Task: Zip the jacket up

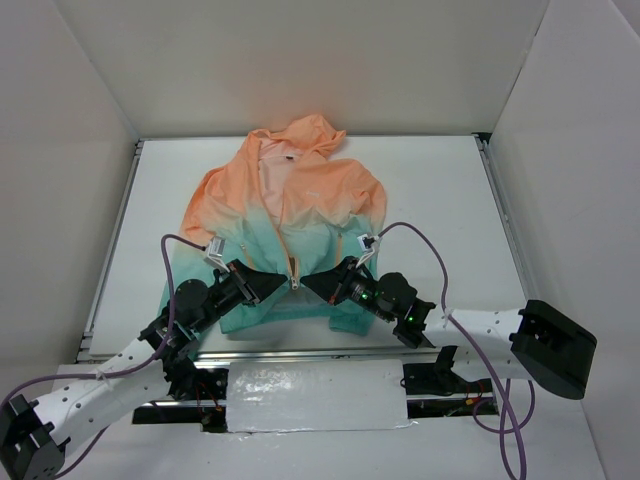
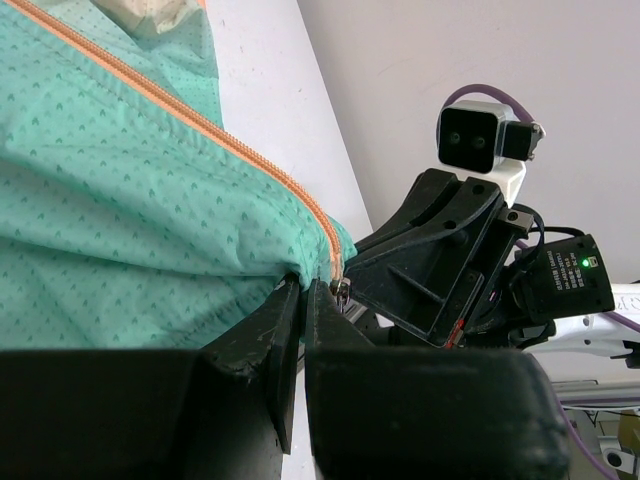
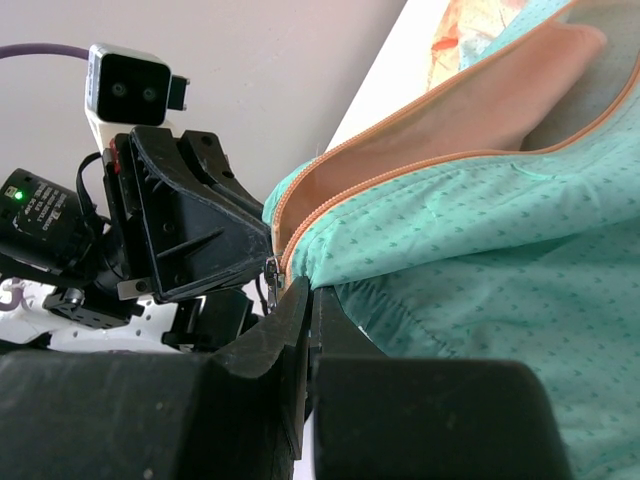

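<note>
Clamped shut on near teal hem of jacket [image 1: 285,215], spread flat on table [image 1: 440,200]: left gripper [image 1: 283,286] just left, right gripper [image 1: 308,284] just right of zipper slider [image 1: 295,285], front zipper [image 1: 291,262] running straight far toward hood [image 1: 305,135], open above.

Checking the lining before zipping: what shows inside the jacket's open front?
Inside the jacket, peach lining shows between the orange zipper edges. Deeper inside is covered by the teal front panels, which the left gripper and right gripper pinch at the bottom.
</note>
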